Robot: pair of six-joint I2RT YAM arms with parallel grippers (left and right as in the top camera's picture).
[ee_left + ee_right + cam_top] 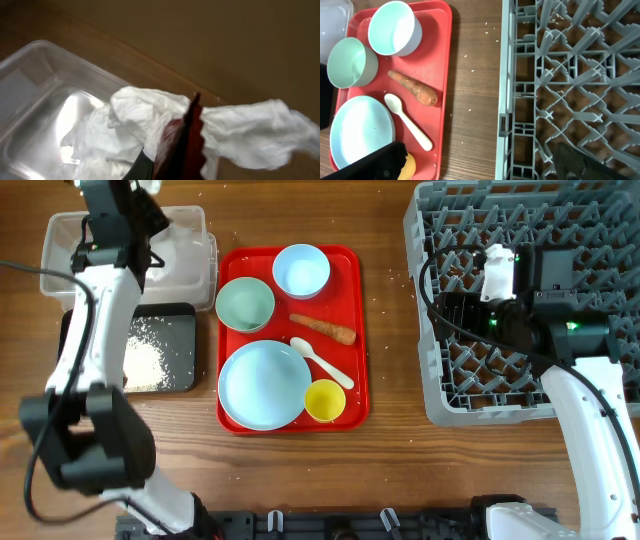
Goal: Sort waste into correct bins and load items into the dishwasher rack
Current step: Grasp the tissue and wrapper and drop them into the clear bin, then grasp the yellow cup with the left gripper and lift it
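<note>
Wooden table (pixel 390 430), we see left gripper (pixel 140 240) over tub (pixel 30 70), jaws clamped on wrapper (pixel 180 145) and tissue (pixel 240 130), right gripper (pixel 482 165) over rack (pixel 570 75) edge, jaws wide, empty.

The table (pixel 390 465) is matt brown wood. The red tray (pixel 345 292) is smooth glossy plastic, the rack (pixel 450 395) grey matt plastic, the tub (pixel 35 70) clear shiny plastic, the tissue (pixel 145 110) soft wrinkled paper.
</note>
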